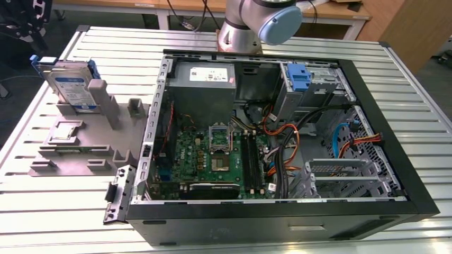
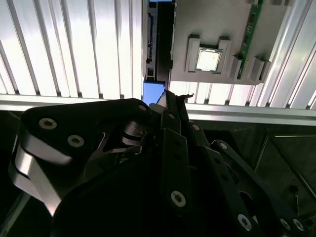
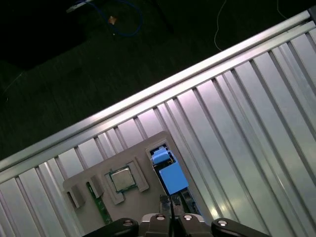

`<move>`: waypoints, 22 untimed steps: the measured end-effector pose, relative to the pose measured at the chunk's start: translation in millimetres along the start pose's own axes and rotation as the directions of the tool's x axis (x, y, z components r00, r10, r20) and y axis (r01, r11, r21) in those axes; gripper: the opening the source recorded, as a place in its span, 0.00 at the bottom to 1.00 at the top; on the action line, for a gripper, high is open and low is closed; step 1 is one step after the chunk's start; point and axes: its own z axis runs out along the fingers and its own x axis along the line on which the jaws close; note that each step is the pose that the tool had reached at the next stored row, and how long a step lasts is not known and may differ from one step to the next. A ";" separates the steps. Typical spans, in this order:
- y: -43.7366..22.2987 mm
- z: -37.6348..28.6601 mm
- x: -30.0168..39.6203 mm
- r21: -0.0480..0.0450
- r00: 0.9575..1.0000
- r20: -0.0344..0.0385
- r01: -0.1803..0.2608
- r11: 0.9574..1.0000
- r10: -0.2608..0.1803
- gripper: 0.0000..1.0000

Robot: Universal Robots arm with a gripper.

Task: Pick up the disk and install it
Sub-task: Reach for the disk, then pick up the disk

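- The claw [image 3: 170, 201] hangs high over the desk [image 1: 71, 211]. In both wrist views its two fingers seem to lie against each other, and nothing is between them, so I judge it closed and empty.
- In the first wrist view, the blue top edge of the disk [image 3: 168, 174] lies just beyond the fingertips, but well below them. The claw and the disk are clearly apart and do not touch.
- In the exterior view the disk [image 1: 71, 87] stands upright on its edge in a slot of the grey holder [image 1: 78, 143], on the exterior view's left side of the desk. Its white-and-blue label faces the camera, and the blue carrier frames it.
- The same holder carries a processor chip [image 3: 120, 178] in a square seat and a green memory module [image 3: 101, 207] on its edge, both near the disk.
- The open computer case [image 1: 282, 225] lies on the desk beside the holder, toward the exterior view's right. Inside it, the drive bay with the blue bracket [image 1: 300, 79] is at the far corner, and a grey metal cage [image 1: 346, 177] is at the near corner. No disk sits in either one.
- My judgement: the task is at its very beginning. The disk is not grasped and not lifted, so both the picking up and the installing are left to do.
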 end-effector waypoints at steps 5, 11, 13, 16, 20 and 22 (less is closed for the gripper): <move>0.0 0.0 0.0 0.000 1.000 0.000 0.000 1.000 0.000 0.15; 0.0 0.0 -0.1 0.000 1.000 0.000 0.000 1.000 0.000 0.15; 0.0 0.1 0.0 0.000 1.000 0.000 0.000 1.000 0.000 0.15; 0.0 0.1 0.0 0.000 1.000 0.000 0.008 1.000 -0.008 0.15; 0.0 0.6 0.0 -0.001 0.997 -0.003 0.077 0.997 -0.077 0.15; 0.0 0.7 0.0 -0.001 0.994 -0.005 0.111 0.994 -0.111 0.15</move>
